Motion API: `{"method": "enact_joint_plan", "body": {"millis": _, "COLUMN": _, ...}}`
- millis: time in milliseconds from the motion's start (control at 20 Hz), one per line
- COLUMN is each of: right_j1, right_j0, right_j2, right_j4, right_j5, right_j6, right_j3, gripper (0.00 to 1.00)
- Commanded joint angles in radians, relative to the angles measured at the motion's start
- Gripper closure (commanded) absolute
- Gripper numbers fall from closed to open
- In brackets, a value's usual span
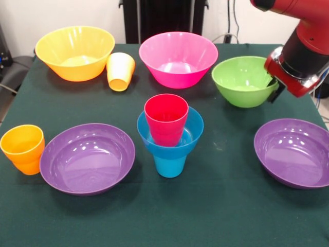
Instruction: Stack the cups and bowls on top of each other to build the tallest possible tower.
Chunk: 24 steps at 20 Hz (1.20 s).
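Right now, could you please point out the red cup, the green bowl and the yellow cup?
red cup [166,117], front view, outer side wall.
green bowl [237,91], front view, outer front wall.
yellow cup [120,71], front view, side wall.

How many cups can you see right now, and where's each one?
4. The orange cup stands at the left edge, the yellow cup lies tipped between the far bowls, the red cup sits in the small blue bowl, and the blue cup is underneath. None seems hidden.
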State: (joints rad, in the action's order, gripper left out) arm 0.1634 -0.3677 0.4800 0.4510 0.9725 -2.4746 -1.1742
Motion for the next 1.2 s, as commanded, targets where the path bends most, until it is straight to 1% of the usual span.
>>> {"method": "enact_joint_plan", "body": {"millis": 50, "right_j1": 0.015, "right_j0": 0.05, "right_j2": -0.021, "right_j4": -0.054, "right_j5": 0.179, "right_j6": -0.125, "right_j3": 0.127, "gripper": 1.0}}
{"method": "enact_joint_plan", "body": {"millis": 350, "right_j1": 0.029, "right_j0": 0.077, "right_j2": -0.002, "right_j4": -0.081, "right_j5": 0.251, "right_j6": -0.069, "right_j3": 0.176, "gripper": 1.0}}
{"method": "enact_joint_plan", "body": {"millis": 600, "right_j1": 0.042, "right_j0": 0.093, "right_j2": -0.002, "right_j4": -0.083, "right_j5": 0.302, "right_j6": -0.048, "right_j3": 0.197, "gripper": 1.0}}
{"method": "enact_joint_plan", "body": {"millis": 700, "right_j1": 0.037, "right_j0": 0.109, "right_j2": -0.002, "right_j4": -0.084, "right_j5": 0.326, "right_j6": -0.041, "right_j3": 0.218, "gripper": 1.0}}
{"method": "enact_joint_plan", "body": {"millis": 750, "right_j1": 0.024, "right_j0": 0.123, "right_j2": -0.003, "right_j4": -0.084, "right_j5": 0.345, "right_j6": -0.039, "right_j3": 0.245, "gripper": 1.0}}
{"method": "enact_joint_plan", "body": {"millis": 950, "right_j1": -0.002, "right_j0": 0.153, "right_j2": -0.008, "right_j4": -0.084, "right_j5": 0.374, "right_j6": -0.033, "right_j3": 0.293, "gripper": 1.0}}
{"method": "enact_joint_plan", "body": {"millis": 1200, "right_j1": -0.008, "right_j0": 0.189, "right_j2": -0.004, "right_j4": -0.097, "right_j5": 0.427, "right_j6": -0.006, "right_j3": 0.341, "gripper": 1.0}}
